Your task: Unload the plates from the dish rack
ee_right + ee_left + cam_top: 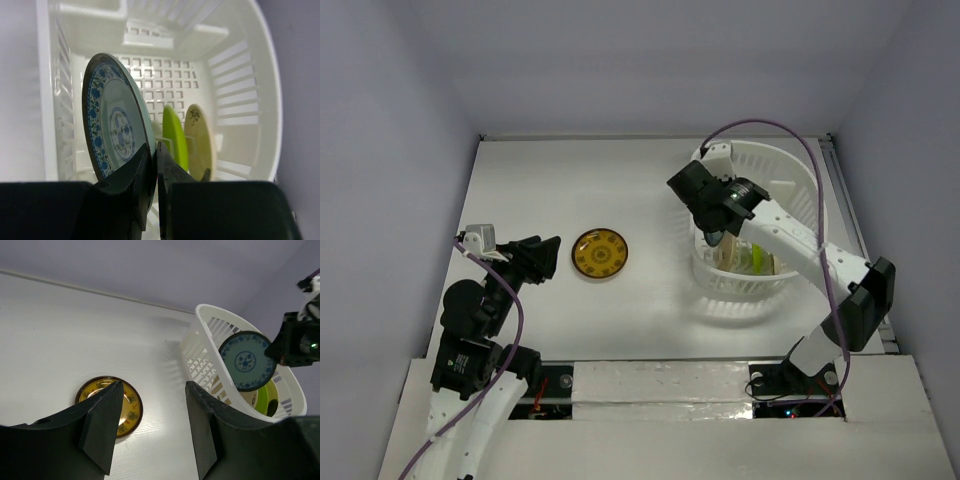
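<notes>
One plate out: the amber-yellow plate (600, 254) is lying flat on the table (540, 180), well apart from the dish rack (805, 190), so it is being counted as unloaded.
Plate in hand: the teal-blue plate (112, 130) is being pinched at its upper rim by the right gripper (156, 162), whose fingers (142, 175) are being pressed together on the edge.
Why upright: the plate is being kept on edge, probably because the plates are standing on edge in the rack and it is being drawn straight up between its neighbours.
Plate position: in the left wrist view it is being shown raised to the level of the rack's rim, over the basket and not yet carried sideways out of it.
Waiting in rack: the lime green plate (175, 135) and the cream plate (199, 132) are standing side by side behind it; a brown plate cannot be made out for certain.
Idle arm: the left gripper (154, 390) is being held spread with nothing between its jaws, over the table near the amber-yellow plate, seemingly kept out of the way.
Risk judged: only a thin rim is being gripped, so the plate could pivot or slip while being carried.
</notes>
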